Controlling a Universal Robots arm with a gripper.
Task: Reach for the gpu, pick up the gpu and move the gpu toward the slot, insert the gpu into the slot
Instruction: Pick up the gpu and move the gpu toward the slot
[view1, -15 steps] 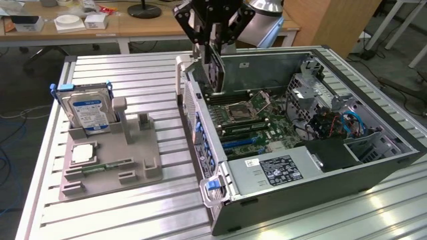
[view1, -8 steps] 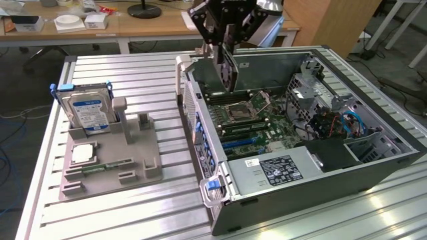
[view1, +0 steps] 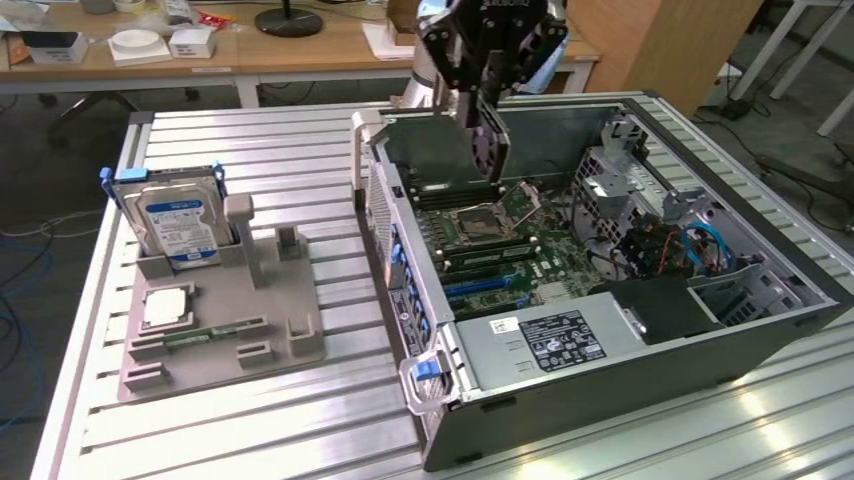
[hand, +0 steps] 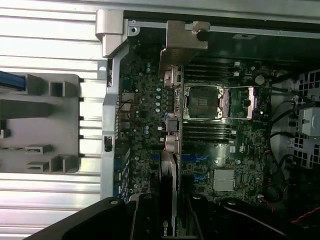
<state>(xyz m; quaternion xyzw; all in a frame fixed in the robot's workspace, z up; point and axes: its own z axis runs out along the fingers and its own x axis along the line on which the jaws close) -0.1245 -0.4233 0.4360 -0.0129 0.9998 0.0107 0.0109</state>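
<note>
The gpu (view1: 489, 140) hangs edge-down inside the open computer case (view1: 400, 230), over the far part of the motherboard (view1: 534, 250). My gripper (view1: 485, 98) is shut on its upper edge. In the wrist view the gpu (hand: 170, 165) shows edge-on as a thin dark strip with its metal bracket (hand: 182, 42) at the far end. The black fingers (hand: 145, 220) press on it from both sides. The card is held above the board, beside the CPU socket (hand: 202, 102). The blue expansion slots (view1: 483, 287) lie nearer the power supply, apart from the card.
A grey fixture (view1: 274, 320) at the exterior view's left holds the silver hard drive (view1: 180, 225) upright, a CPU chip (view1: 167, 306) and a green memory stick (view1: 214, 330). The power supply (view1: 561, 340) and drive cage with cables (view1: 667, 245) crowd the case.
</note>
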